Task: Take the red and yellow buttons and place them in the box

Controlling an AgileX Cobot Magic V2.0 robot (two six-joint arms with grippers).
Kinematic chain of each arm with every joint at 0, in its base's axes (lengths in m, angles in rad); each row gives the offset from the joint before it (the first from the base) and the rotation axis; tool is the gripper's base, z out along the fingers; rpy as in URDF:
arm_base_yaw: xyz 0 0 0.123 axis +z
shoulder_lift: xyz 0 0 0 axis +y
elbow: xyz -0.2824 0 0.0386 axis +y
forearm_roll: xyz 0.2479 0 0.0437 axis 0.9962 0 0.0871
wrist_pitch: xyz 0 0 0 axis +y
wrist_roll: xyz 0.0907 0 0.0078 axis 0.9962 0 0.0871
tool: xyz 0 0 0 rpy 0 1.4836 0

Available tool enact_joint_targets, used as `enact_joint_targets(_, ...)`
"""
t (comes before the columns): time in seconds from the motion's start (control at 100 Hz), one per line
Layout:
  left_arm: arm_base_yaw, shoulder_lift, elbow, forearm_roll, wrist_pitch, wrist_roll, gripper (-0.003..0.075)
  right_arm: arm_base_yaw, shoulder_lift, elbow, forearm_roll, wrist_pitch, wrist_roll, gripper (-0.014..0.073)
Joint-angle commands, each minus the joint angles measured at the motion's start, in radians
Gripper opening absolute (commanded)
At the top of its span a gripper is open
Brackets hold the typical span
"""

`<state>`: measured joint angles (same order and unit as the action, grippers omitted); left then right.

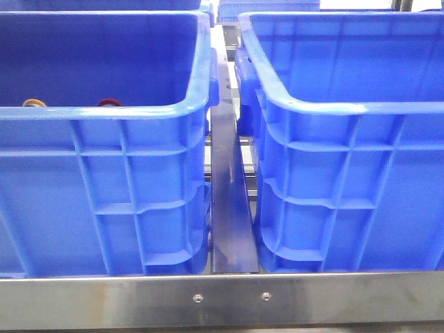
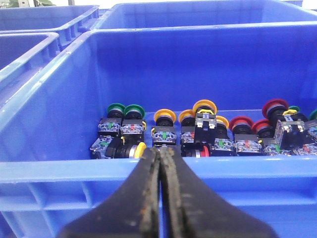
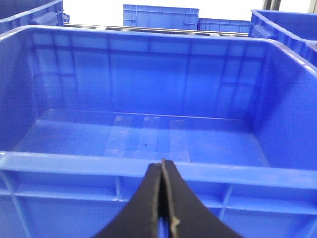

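Observation:
Two blue crates stand side by side in the front view. The left crate (image 1: 104,111) holds several push buttons; only a yellow cap (image 1: 33,103) and a red cap (image 1: 109,103) peek over its rim. In the left wrist view the yellow buttons (image 2: 164,117) and red buttons (image 2: 240,124) lie in a row with green ones (image 2: 116,109) on the crate floor. My left gripper (image 2: 161,151) is shut and empty, just outside the near rim (image 2: 74,166). The right crate, the box (image 3: 148,134), holds nothing. My right gripper (image 3: 162,163) is shut and empty at its near rim.
A metal bar (image 1: 229,201) runs between the two crates. A steel rail (image 1: 222,298) edges the front. More blue crates stand behind (image 3: 161,17) and to the side (image 2: 29,44).

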<state>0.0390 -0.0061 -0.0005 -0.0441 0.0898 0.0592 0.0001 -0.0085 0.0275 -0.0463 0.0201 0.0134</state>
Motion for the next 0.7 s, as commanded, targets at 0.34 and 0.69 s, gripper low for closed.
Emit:
enact_joint_targets(0.34, 0.001, -0.031, -0.005, -0.01, -0.182, -0.005, -0.002, -0.004, -0.022, 0.006, -0.007, -0.084, 0.001, -0.0092)
enact_joint_targets(0.69, 0.001, -0.027, -0.162, -0.01, -0.061, -0.005, -0.002, -0.004, -0.022, 0.006, -0.007, -0.084, 0.001, -0.0092)
